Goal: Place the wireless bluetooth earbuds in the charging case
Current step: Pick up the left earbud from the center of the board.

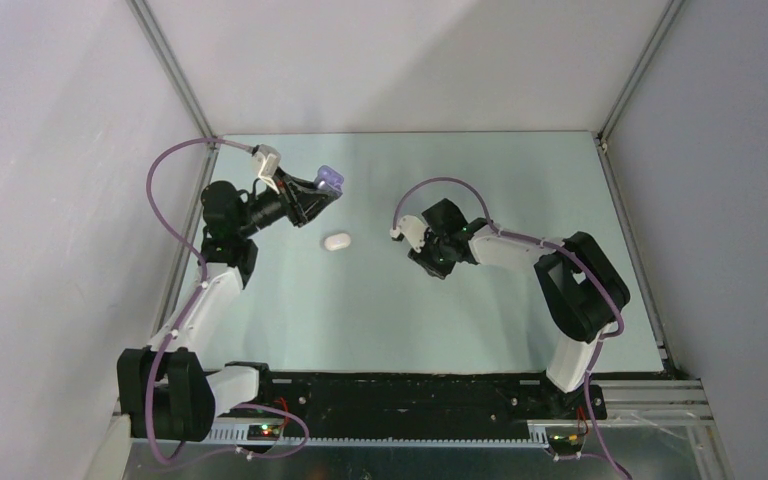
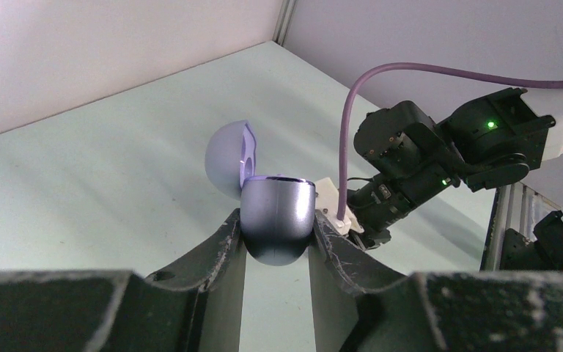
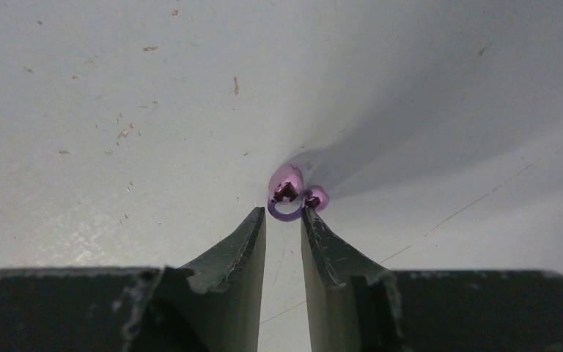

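Note:
My left gripper [image 1: 320,190] is shut on the purple charging case [image 1: 331,179] and holds it above the table at the back left. In the left wrist view the case body [image 2: 278,216] sits between the fingers, with its lid [image 2: 227,158] swung open. My right gripper [image 1: 442,262] points down at the table's middle. In the right wrist view its narrow-set fingertips [image 3: 262,217] are just short of a purple earbud [image 3: 287,187] on the table surface. A smaller purple piece [image 3: 317,197] touches the earbud on the right. No white earbuds show.
A closed white case [image 1: 337,242] lies on the table between the two grippers. The right arm [image 2: 440,147] with its purple cable shows behind the held case. Grey walls enclose the table [image 1: 520,180] on three sides.

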Robot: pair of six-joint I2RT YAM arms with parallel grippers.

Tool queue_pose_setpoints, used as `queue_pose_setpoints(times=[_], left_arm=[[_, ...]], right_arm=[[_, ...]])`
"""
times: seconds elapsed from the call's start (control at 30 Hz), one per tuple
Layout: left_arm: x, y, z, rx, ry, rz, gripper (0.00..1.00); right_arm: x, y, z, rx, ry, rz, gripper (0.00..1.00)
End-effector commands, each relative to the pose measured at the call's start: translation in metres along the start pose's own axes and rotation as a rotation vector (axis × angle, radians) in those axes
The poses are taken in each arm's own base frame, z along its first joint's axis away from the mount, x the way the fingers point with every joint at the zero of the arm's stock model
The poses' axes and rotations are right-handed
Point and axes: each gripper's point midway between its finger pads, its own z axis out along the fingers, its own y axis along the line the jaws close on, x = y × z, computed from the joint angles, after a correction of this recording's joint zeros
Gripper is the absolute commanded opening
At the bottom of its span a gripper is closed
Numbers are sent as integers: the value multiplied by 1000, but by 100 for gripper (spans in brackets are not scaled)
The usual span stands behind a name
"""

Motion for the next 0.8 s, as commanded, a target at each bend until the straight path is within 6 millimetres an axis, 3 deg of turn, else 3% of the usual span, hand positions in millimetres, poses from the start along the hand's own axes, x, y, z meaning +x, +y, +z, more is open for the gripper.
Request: queue_pose_setpoints(times=[0.0, 0.17, 0.4, 0.77], left_arm=[[-10, -3, -1, 3, -26, 61, 0], [-10, -4, -1, 6, -16, 55, 0], [-7, -5, -2, 9, 9, 55, 0], [-4, -1, -4, -11, 39, 55, 0]], right_arm=[[-22, -11, -3, 8, -59, -137, 32], [-17, -8, -15, -73, -71, -310, 37], [-21, -2, -40, -236, -233, -617, 41], [-24, 12, -32, -303, -290, -799, 39]])
